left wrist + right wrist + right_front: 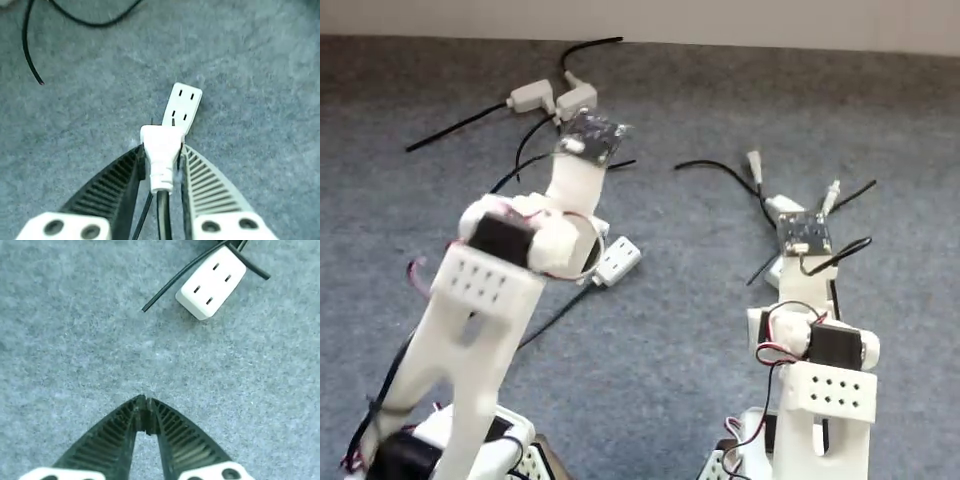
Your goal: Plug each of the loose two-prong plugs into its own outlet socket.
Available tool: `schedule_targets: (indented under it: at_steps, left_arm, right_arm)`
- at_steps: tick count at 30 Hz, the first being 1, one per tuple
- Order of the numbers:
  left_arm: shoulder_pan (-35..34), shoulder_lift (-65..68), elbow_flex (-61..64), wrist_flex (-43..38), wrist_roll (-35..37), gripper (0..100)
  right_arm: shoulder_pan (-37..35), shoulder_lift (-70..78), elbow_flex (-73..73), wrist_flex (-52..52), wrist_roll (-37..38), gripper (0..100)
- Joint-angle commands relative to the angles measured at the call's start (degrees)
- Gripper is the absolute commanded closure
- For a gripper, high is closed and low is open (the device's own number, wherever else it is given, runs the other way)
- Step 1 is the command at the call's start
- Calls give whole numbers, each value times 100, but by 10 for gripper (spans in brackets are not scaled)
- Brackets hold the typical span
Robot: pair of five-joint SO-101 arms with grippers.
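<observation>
Left gripper (161, 151) is clamping a white two-prong plug (161, 167) above a socket block (184, 100); right gripper (146, 407) is hanging pinched together over grey carpet (75, 340).

The plug's front end is hanging above the near edge of the white socket block, which is lying flat on the carpet; the prongs are not in a slot. Farther off a black cable (24, 45) is curling across the pile. Well ahead of the right gripper a second socket block (212, 282) is lying slots-up with black cords (170, 287) crossing beside it. From above, a loose plug (755, 160) is lying beyond the right arm (820, 385), and the carpet is ending at a pale wall strip (770, 18).
</observation>
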Motion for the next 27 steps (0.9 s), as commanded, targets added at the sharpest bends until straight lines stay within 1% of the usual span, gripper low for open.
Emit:
schedule_targets:
  at_steps: [1,5,8,14,18,23,27]
  left_arm:
    - [286,989,-840,448,-53,993]
    - [523,1604,-1147,484,-123,993]
    - [541,1982,-1376,475,-545,993]
    - [541,2993,-1947,475,-580,993]
    - [505,3890,-2545,536,-589,993]
    - [541,4549,-3248,659,-589,993]
    - [593,4585,-3503,905,-571,993]
  right_arm:
    - [31,-57,40,-31,18,991]
    - [40,-57,224,-233,18,991]
    - [40,-57,576,-585,18,991]
    - [75,-57,1385,-1420,18,991]
    - [470,-57,1578,-1789,-18,991]
    - [1095,-57,1596,-2185,-1020,991]
    - [1226,-48,1815,-2475,-1116,991]
